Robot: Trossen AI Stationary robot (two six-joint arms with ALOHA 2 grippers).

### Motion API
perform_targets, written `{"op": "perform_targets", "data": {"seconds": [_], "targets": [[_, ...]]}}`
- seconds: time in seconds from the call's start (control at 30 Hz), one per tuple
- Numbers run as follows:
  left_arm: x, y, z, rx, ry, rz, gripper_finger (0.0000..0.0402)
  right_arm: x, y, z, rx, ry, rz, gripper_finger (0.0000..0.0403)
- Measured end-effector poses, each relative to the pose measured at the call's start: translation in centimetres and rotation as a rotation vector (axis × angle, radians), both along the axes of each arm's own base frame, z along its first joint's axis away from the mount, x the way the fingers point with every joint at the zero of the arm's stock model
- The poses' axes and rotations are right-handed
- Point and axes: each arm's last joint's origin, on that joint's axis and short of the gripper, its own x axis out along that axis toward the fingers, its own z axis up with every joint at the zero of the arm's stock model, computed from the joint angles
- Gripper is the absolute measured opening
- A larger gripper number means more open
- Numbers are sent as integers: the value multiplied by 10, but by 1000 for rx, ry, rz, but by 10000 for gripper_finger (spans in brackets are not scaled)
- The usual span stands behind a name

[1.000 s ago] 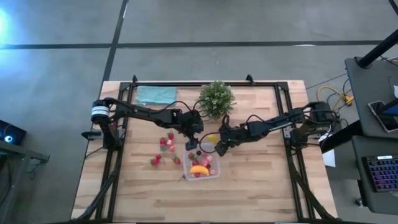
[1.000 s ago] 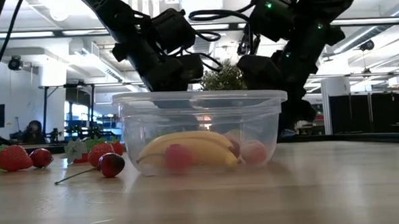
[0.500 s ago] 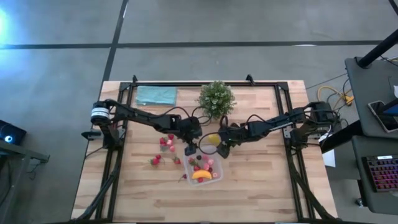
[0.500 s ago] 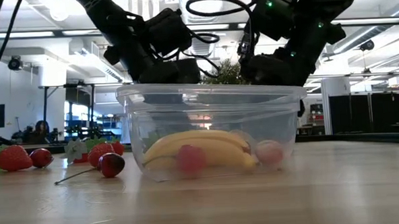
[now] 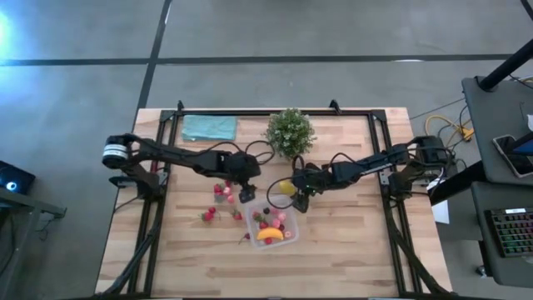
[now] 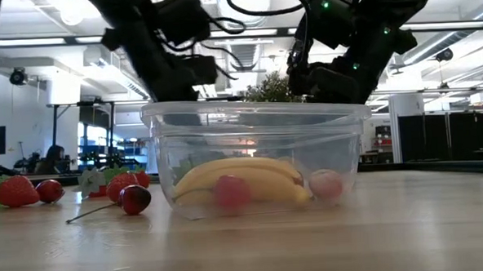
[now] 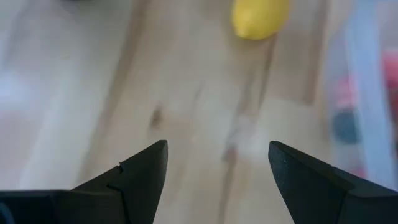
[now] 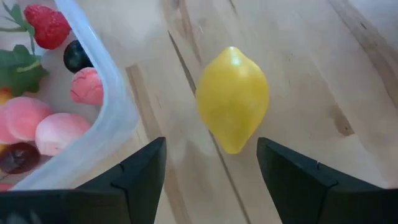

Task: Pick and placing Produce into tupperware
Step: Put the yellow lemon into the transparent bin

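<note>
The clear tupperware (image 5: 273, 227) stands near the table's middle and holds a banana (image 6: 243, 178), pink pieces and strawberries. A yellow lemon (image 8: 232, 98) lies on the wood just beyond the container's far right corner. My right gripper (image 8: 210, 149) is open and points down at the lemon, one fingertip on each side of its near end; it touches nothing that I can see. My left gripper (image 7: 217, 162) hangs open over bare wood left of the container (image 7: 373, 93), nothing between its fingers. Loose strawberries (image 5: 221, 196) lie to its left.
A bushy green plant (image 5: 290, 132) stands at the far middle, close behind both grippers. A teal cloth (image 5: 208, 127) lies at the far left. More strawberries and a cherry (image 6: 134, 197) lie left of the container. Bare wood lies along the near edge and the right.
My left gripper has risen and drawn back toward the table's left edge, away from the tupperware, staying open. The tupperware has slid a little toward the near edge. My right gripper has rolled about its own axis over the lemon without shifting place.
</note>
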Motion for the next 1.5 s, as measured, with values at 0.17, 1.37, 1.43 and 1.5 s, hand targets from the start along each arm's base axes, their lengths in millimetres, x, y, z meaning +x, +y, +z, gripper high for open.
{"op": "perform_targets", "data": {"seconds": [0.17, 1.37, 1.43, 1.5], "targets": [[-27, 3, -2, 48, 1, 46, 264, 3, -12, -6, -24, 14, 0, 242], [-58, 13, -17, 51, -32, 124, 264, 66, -21, -3, -101, 122, 164, 242], [-58, 13, -17, 51, -33, 124, 264, 64, -21, -5, -99, 139, 165, 242], [-58, 13, -17, 51, -33, 125, 264, 64, -21, -5, -98, 141, 165, 242]]}}
